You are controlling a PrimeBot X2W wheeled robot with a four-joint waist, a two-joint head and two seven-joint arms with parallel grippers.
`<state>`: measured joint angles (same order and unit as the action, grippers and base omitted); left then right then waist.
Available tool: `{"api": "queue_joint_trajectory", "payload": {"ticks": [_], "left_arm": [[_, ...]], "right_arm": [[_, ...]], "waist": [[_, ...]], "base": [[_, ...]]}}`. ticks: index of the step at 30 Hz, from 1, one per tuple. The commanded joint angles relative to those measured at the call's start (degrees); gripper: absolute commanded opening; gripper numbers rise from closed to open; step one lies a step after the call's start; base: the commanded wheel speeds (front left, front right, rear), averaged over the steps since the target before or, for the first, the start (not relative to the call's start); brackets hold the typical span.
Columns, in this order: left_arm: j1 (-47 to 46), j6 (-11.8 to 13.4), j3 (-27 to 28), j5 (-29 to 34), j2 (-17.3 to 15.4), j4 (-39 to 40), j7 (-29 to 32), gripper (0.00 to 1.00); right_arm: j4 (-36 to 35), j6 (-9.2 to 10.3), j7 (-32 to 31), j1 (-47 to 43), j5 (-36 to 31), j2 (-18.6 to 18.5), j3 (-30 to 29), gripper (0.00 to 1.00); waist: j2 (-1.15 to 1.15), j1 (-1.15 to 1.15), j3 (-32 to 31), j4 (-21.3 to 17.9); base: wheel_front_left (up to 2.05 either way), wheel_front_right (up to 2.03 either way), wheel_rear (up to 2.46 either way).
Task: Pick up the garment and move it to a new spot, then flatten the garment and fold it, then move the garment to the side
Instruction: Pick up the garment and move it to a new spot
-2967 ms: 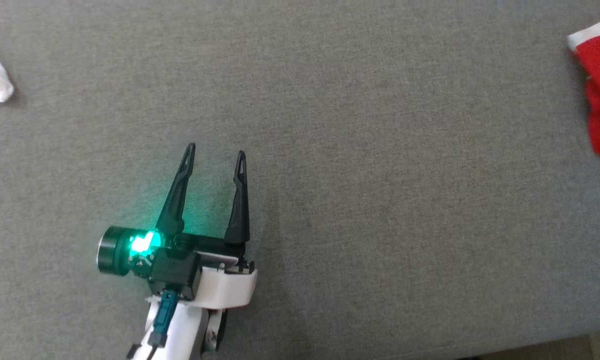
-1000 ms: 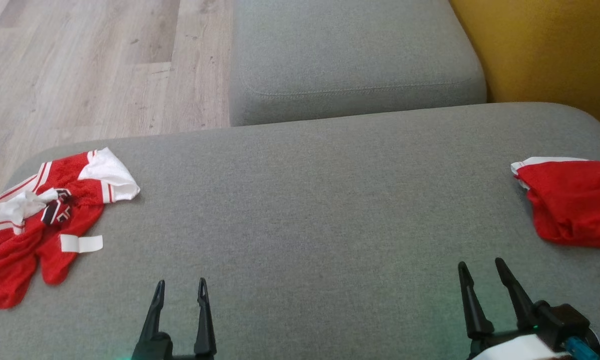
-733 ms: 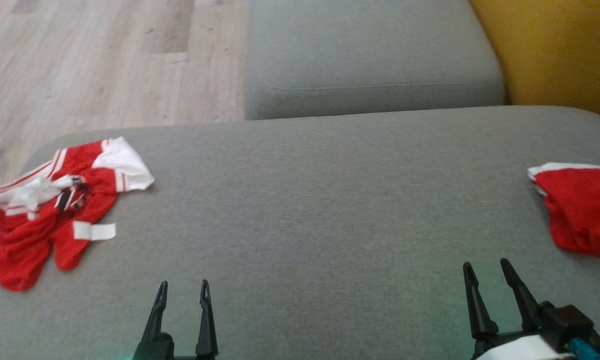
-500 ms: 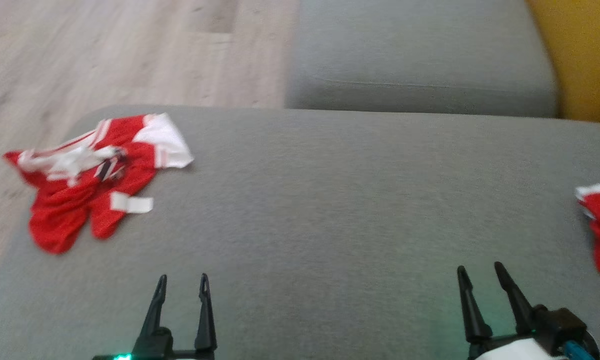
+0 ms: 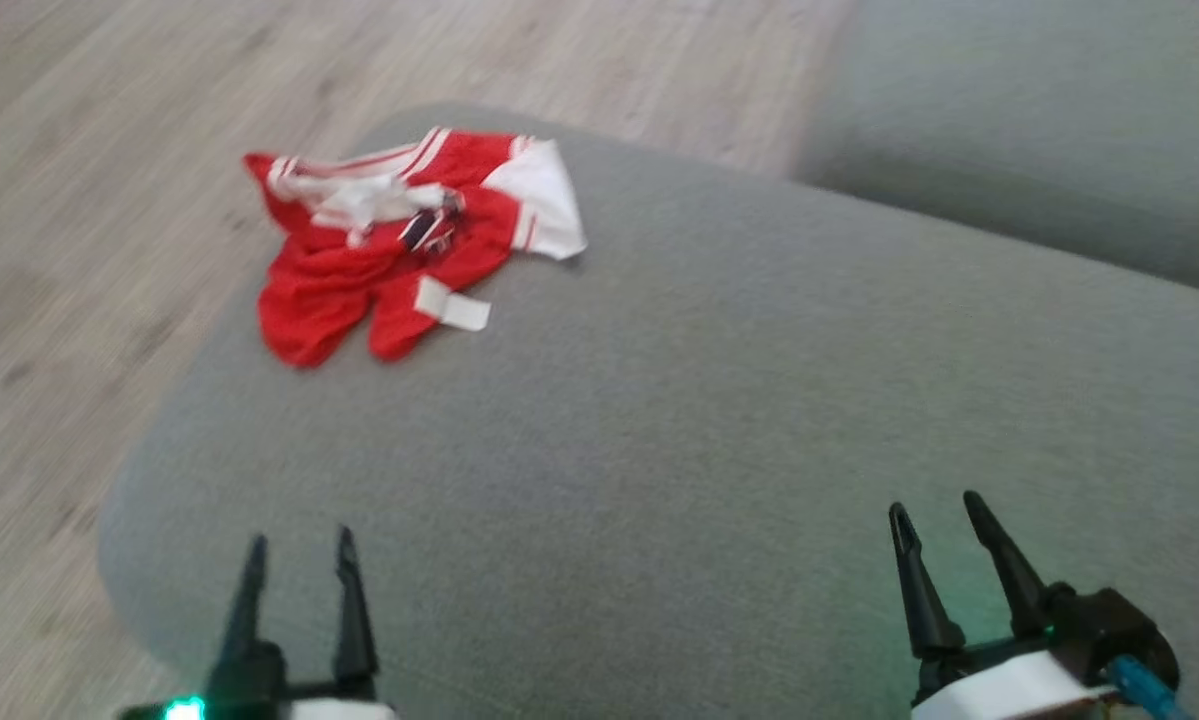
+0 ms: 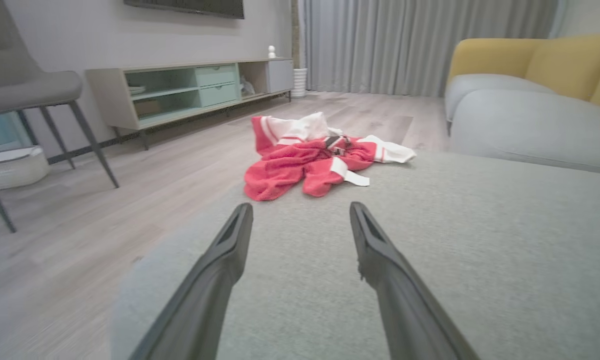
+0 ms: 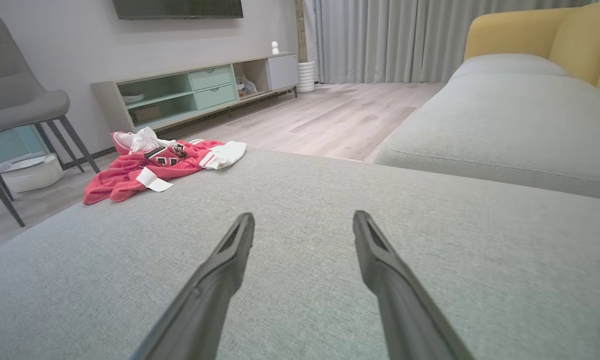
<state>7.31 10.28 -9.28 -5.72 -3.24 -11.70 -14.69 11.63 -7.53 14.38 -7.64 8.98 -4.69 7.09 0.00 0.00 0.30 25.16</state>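
The left gripper (image 5: 300, 536) hovers over the near left corner of the grey seat cushion (image 5: 719, 430), its two dark fingers spread wide with nothing between them. The right gripper (image 5: 934, 503) hangs over the near edge toward the right, equally wide and empty. Both point toward the cushion's far side. The garment (image 5: 389, 250) is a red mesh piece with white trim and stripes. It lies crumpled at the far left corner of the cushion, right at the rounded edge, well apart from both grippers and ahead of the left one. A white tag (image 5: 451, 305) sticks out on its near side. Beyond the far edge sits a second grey cushion (image 5: 1039, 150). Pale wood floor (image 5: 89, 180) runs along the left, and past it stand a low cabinet (image 6: 189, 90) and a grey chair (image 6: 24, 85).
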Motion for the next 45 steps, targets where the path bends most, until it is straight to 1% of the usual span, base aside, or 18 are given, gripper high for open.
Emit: {"api": "queue_joint_trajectory", "payload": {"ticks": [1, 6, 10, 11, 12, 14, 18, 20, 23, 25, 29, 30, 31, 33, 37, 41, 43, 45], "left_arm": [[-3.68, -0.14, 2.54, 0.56, 0.01, 2.66, -0.30, 1.00], [-12.50, -1.27, 6.53, 1.06, -1.75, 5.39, -0.30, 1.00], [-24.43, -3.70, 8.39, 1.73, -4.40, 3.85, -0.30, 1.00], [-27.82, -4.52, 8.46, 1.76, -5.10, 1.84, -0.30, 1.00], [-35.04, -6.07, 7.87, 2.21, -6.44, -4.09, -0.30, 1.00], [-42.72, -6.88, 7.05, 3.02, -7.53, -11.05, 1.32, 1.00], [-57.23, -8.91, 5.70, 4.21, -9.88, -23.78, 7.25, 1.00], [-62.79, -9.25, 5.94, 4.16, -11.09, -29.70, 10.26, 1.00], [-68.87, -8.79, 6.67, 3.89, -12.75, -38.42, 15.28, 1.00], [-71.37, -9.31, 7.20, 3.09, -13.49, -44.05, 18.62, 1.00], [-72.62, -9.25, 6.82, 3.08, -14.46, -53.67, 24.16, 1.00], [-72.44, -9.99, 6.97, 2.52, -14.07, -55.54, 25.33, 0.55], [-72.32, -10.81, 7.46, 1.61, -13.65, -57.11, 26.40, 0.00], [-72.46, -11.41, 7.44, 1.30, -14.06, -58.09, 25.71, 0.00], [-74.33, -11.03, 6.45, 2.05, -15.14, -56.71, 18.44, 0.00], [-77.17, -10.88, 4.45, 4.03, -17.46, -54.82, 10.97, 0.00], [-78.79, -11.06, 3.02, 5.28, -18.02, -53.93, 8.50, 0.00], [-79.68, -11.07, 2.17, 6.02, -18.16, -53.34, 7.49, 0.00]], "right_arm": [[-2.18, 0.04, 0.62, 2.62, -0.55, -1.38, 0.95, 1.00], [-3.62, 0.04, 0.62, 5.16, -1.30, -5.21, 0.27, 1.00], [-4.56, 0.04, 0.62, 7.62, -1.82, -9.74, 0.34, 1.00], [-4.85, 0.04, 0.62, 8.33, -1.90, -10.89, 0.36, 1.00], [-5.34, 0.04, 0.62, 9.61, -1.99, -13.13, 0.38, 1.00], [-5.89, 0.04, 0.62, 10.61, -2.07, -15.21, 0.61, 1.00], [-7.14, 0.04, 0.62, 13.07, -2.25, -19.36, 1.95, 1.00], [-7.81, 0.04, 0.62, 14.28, -2.01, -20.73, 1.75, 1.00], [-9.00, 0.04, 0.62, 15.38, -1.60, -22.15, 0.82, 1.00], [-9.57, 0.04, 0.62, 15.60, -1.42, -22.75, 0.55, 1.00], [-10.09, 0.04, 0.62, 15.70, -1.46, -23.08, 0.30, 1.00], [-10.08, 0.04, 0.62, 15.64, -1.47, -22.98, 0.17, 1.00], [-10.05, 0.04, 0.62, 15.61, -1.46, -22.84, 0.11, 1.00], [-9.90, 0.04, 0.62, 15.76, -1.56, -22.57, 0.19, 1.00], [-9.18, 0.04, 0.62, 17.01, -1.56, -21.27, 0.71, 1.00], [-7.73, 0.04, 0.62, 18.19, -1.25, -18.93, 2.16, 1.00], [-6.94, 0.04, 0.62, 18.29, -1.04, -17.31, 2.65, 1.00], [-6.59, 0.04, 0.62, 18.11, -0.97, -16.48, 2.83, 1.00]], "waist": [[0.00, 0.00, 3.09, 2.02], [0.00, 0.00, 10.57, 1.97], [0.00, 0.00, 16.92, 1.02], [0.00, 0.00, 18.50, 0.69], [0.00, 0.00, 21.15, 0.11], [0.00, 0.00, 23.52, -0.56], [0.00, 0.00, 28.04, -3.17], [0.00, 0.00, 29.82, -4.62], [0.00, 0.00, 32.41, -6.55], [0.00, 0.00, 33.85, -7.73], [0.00, 0.00, 35.67, -9.48], [0.00, 0.00, 35.77, -9.60], [0.00, 0.00, 35.82, -9.72], [0.00, 0.00, 35.92, -9.89], [0.00, 0.00, 34.08, -9.81], [0.00, 0.00, 29.24, -10.75], [0.00, 0.00, 26.11, -11.59], [0.00, 0.00, 24.52, -12.04]], "base": [[0.00, 0.00, 0.00], [0.00, 0.00, 0.00], [0.00, 0.00, 0.00], [0.00, 0.00, 0.00], [0.00, 0.00, 0.00], [0.00, 0.00, 0.00], [0.00, 0.00, 0.00], [0.00, 0.00, 0.00], [0.00, 0.00, 0.00], [0.00, 0.00, 0.00], [0.00, 0.00, 0.00], [0.00, 0.00, 0.00], [0.00, 0.00, 0.00], [0.00, 0.00, 0.00], [0.00, 0.00, 0.00], [0.00, 0.00, 0.00], [0.00, 0.00, 0.00], [0.00, 0.00, 0.00]]}}
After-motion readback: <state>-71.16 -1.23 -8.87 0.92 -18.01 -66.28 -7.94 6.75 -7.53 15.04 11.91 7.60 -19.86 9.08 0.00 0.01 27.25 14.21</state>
